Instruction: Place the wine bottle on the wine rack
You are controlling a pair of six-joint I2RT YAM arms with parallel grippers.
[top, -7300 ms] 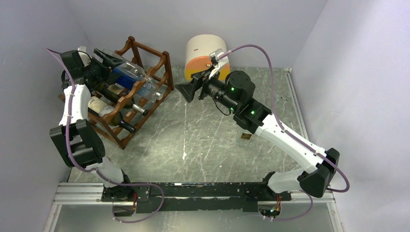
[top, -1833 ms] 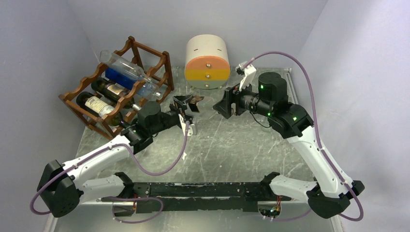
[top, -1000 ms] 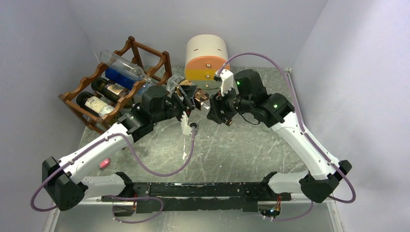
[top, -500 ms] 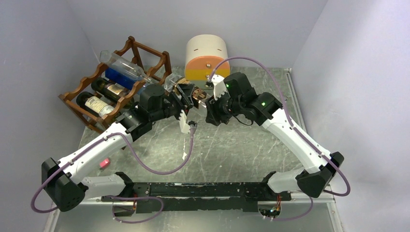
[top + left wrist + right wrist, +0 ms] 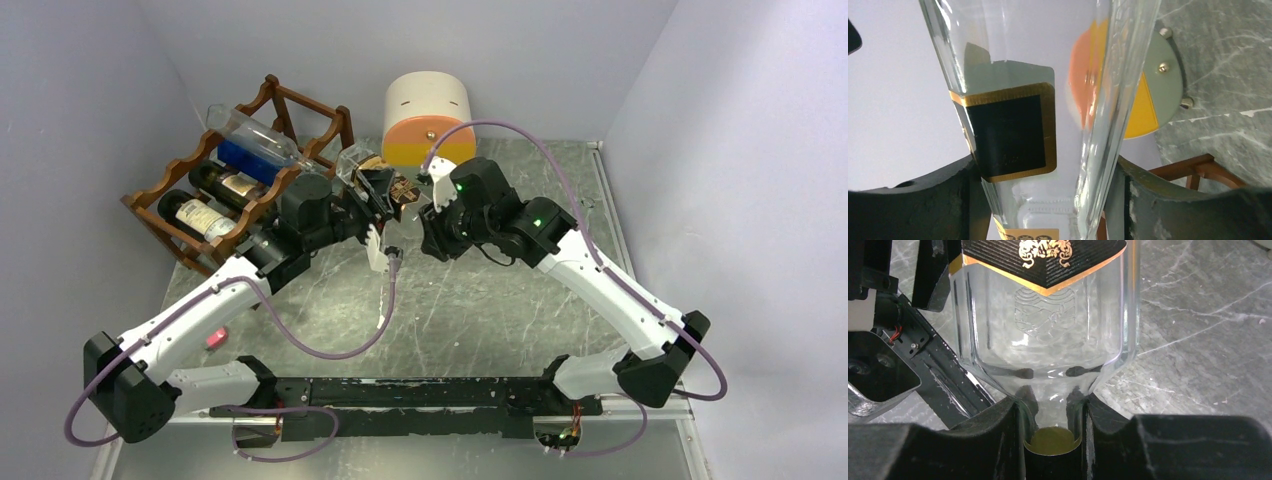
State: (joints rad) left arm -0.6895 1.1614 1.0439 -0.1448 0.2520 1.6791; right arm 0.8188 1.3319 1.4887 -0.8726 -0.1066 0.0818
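Note:
A clear glass wine bottle point(image 5: 378, 182) with a black-and-gold label hangs above the table between both arms. It lies roughly level, with its neck toward the right. My left gripper point(image 5: 368, 198) is opening around its wide body point(image 5: 1048, 100), with a finger on each side of the glass. My right gripper point(image 5: 428, 215) is shut on the thin neck point(image 5: 1053, 410), just below the shoulder. The reddish-brown wooden wine rack point(image 5: 342, 130) stands at the back left, just left of the held bottle. It holds a clear blue-labelled bottle point(image 5: 255, 145) and two dark bottles point(image 5: 215, 200).
A cream-and-orange rounded drawer box point(image 5: 428, 115) stands at the back, right behind the held bottle. A small pink object point(image 5: 216, 337) lies on the grey marbled table point(image 5: 480, 300) near the left arm. Walls enclose the left, back and right sides.
My right gripper has closed in on the bottle's neck and shut on it. Both arms and the bottle have shifted a little left, toward the rack.

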